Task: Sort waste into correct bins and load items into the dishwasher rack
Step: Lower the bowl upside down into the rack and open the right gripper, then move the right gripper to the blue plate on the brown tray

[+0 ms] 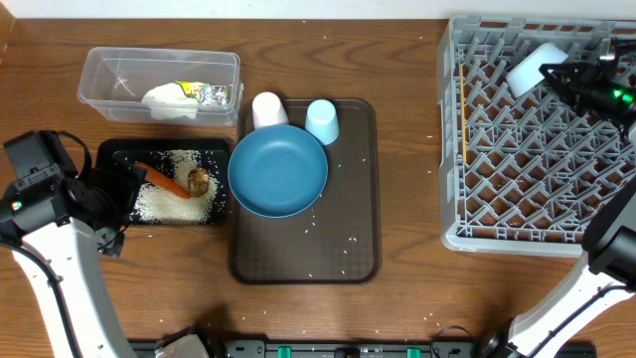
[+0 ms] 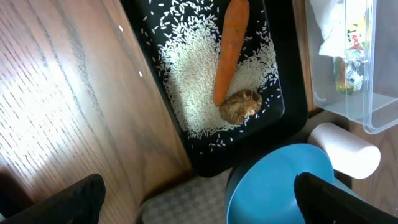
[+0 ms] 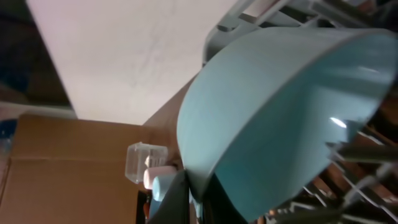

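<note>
Now: two cups (image 1: 268, 109), one plate (image 1: 278, 171); left jaws apart, right jaws clamping bowl (image 3: 280, 106).

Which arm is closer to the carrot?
Left. The left arm sits just beside the carrot at the black tray; the right arm is far off, over the grey rack.

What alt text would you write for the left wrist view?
A shallow black tray holds loose white rice, an orange carrot and a brown food lump. Below it are a blue plate and a white cup; a clear tub stands right.
</note>
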### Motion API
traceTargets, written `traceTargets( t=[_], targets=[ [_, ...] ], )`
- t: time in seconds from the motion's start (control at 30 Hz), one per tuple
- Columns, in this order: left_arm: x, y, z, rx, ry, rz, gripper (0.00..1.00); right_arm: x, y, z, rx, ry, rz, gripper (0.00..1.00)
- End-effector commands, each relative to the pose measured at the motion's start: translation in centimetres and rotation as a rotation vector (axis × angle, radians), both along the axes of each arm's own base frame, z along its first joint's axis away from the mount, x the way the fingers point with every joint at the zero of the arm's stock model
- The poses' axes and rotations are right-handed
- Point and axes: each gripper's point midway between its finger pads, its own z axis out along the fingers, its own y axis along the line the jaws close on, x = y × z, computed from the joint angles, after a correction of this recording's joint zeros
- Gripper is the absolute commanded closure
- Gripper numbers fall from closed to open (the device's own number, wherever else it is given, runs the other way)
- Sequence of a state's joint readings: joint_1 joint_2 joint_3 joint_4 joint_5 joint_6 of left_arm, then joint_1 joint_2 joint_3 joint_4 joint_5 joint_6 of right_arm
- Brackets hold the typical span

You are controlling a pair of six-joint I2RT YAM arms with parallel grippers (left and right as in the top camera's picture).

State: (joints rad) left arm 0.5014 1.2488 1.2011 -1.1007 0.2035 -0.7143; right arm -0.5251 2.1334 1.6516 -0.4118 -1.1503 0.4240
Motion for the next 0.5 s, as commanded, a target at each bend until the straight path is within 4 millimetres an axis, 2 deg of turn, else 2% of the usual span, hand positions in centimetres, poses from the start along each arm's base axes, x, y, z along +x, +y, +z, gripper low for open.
traceTargets(
  t=[0.0,0.13,0.17,0.27,0.33,0.47],
  targets=[
    [-0.3,0.1,0.1,0.002,0.002,0.015,0.02,-0.5,-1.8,0.4,-0.077,0.023,-0.072,0.92],
    [-0.3,0.1,0.1,0.002,0.002,0.014,0.02,-2.1,-3.4,1.7,-0.175,0.101,-0.172,0.78],
    [-0.3,0.1,0.1,0.002,0.002,0.015,0.02,-2.8,-3.8,1.9,-0.209,0.136,-0.207,0.68],
    [-0.3,0.1,0.1,0.002,0.002,0.015,0.02,-4.6,-4.9,3.4,-0.312,0.203,-0.296,0.28],
    [-0.3,0.1,0.1,0.003,0.002,0.015,0.02,-5.7,-5.3,4.9,-0.371,0.220,-0.344,0.09],
    [-0.3,0.1,0.1,0.002,0.002,0.015,0.02,-7.6,-4.4,9.2,-0.413,0.163,-0.374,0.08]
  ],
)
